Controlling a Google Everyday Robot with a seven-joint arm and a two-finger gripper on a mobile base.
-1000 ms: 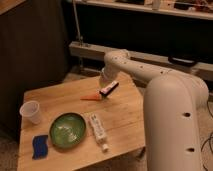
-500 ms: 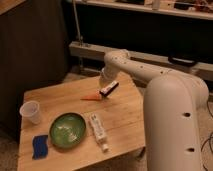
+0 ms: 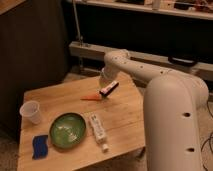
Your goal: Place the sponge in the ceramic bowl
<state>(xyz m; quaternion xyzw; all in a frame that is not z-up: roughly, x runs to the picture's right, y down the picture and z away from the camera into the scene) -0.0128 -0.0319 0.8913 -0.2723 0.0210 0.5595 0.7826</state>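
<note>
Two containers sit on my wooden table (image 3: 125, 115). Far left, a small white cup (image 3: 31, 112) stands upright near the left edge, mouth open upward; what is inside I cannot tell. Closer in, at the near left corner, there's the blue sponge (image 3: 40, 146), lying flat on the wood. Its long axis runs from the near edge toward the far edge, about parallel to the table's left side. It's just beside the green bowl (image 3: 67, 131), off its left rim, outside it, not touching as far as I can see. The bowl is upright, and within it I make out only pale glints on the glaze. Moving right, a small orange thing (image 3: 91, 97) lies mid-table, pointed end to the left. Nearer, a white tube (image 3: 97, 129) lies just right of the bowl, cap toward the near edge. Then my gripper (image 3: 108, 90), fingers pressed together, hanging just right of the orange thing, well apart from the sponge. My white arm (image 3: 170, 100) fills the right side.
</note>
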